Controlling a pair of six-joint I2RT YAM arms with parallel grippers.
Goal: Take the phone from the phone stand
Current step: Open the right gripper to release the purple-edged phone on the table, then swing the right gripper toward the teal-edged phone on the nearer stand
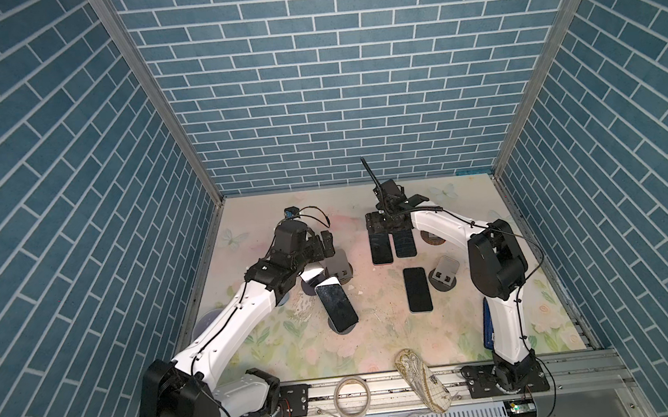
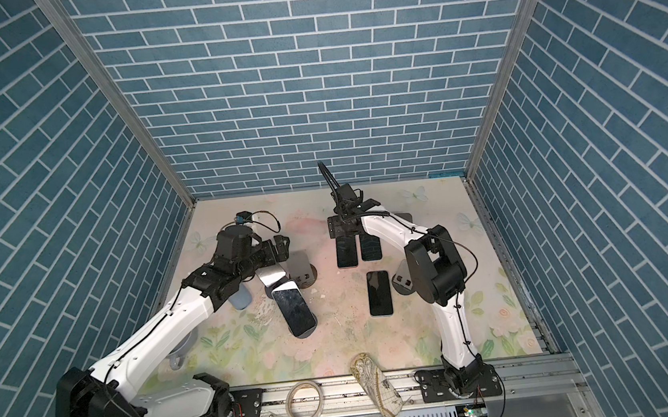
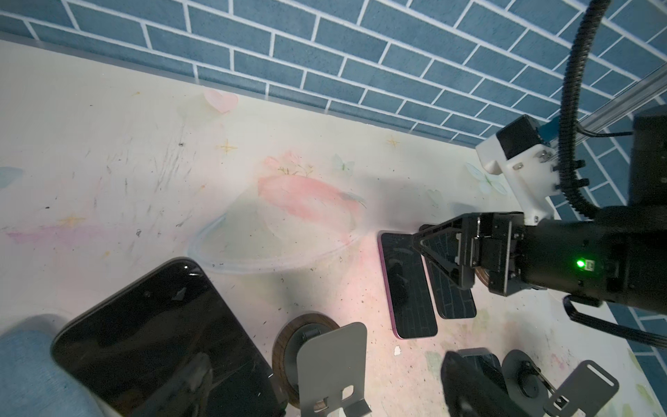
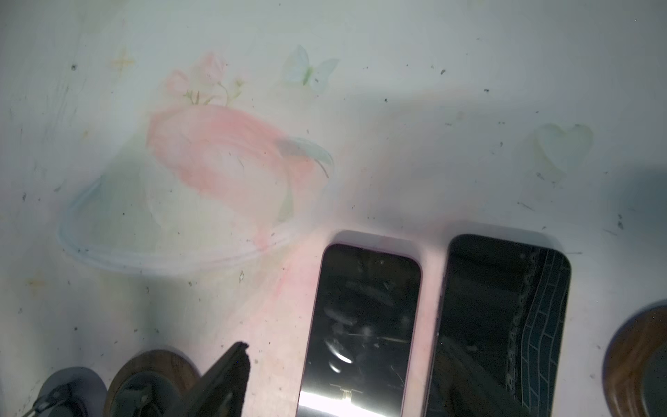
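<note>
A dark phone (image 1: 336, 306) (image 2: 294, 308) leans tilted on a round-based phone stand (image 1: 344, 328) left of centre. Behind it a second, shiny phone (image 1: 311, 276) (image 3: 155, 335) is also propped up. My left gripper (image 1: 323, 248) (image 3: 328, 390) is open just past them, its fingers either side of an empty grey stand (image 1: 338, 265) (image 3: 332, 364). My right gripper (image 1: 391, 233) (image 4: 346, 390) hangs low at the back with jaws apart. It straddles a pink-edged phone (image 4: 361, 325) lying flat, and its one clear finger (image 4: 223, 379) stands clear of the phone's edge.
A darker phone (image 4: 505, 325) lies flat beside the pink-edged one, and another flat phone (image 1: 418, 289) lies nearer the front. An empty grey stand (image 1: 443, 272) and a wooden-based stand (image 1: 431, 238) sit right of centre. A patterned pouch (image 1: 422, 380) and a ring of tubing (image 1: 352, 393) rest on the front rail.
</note>
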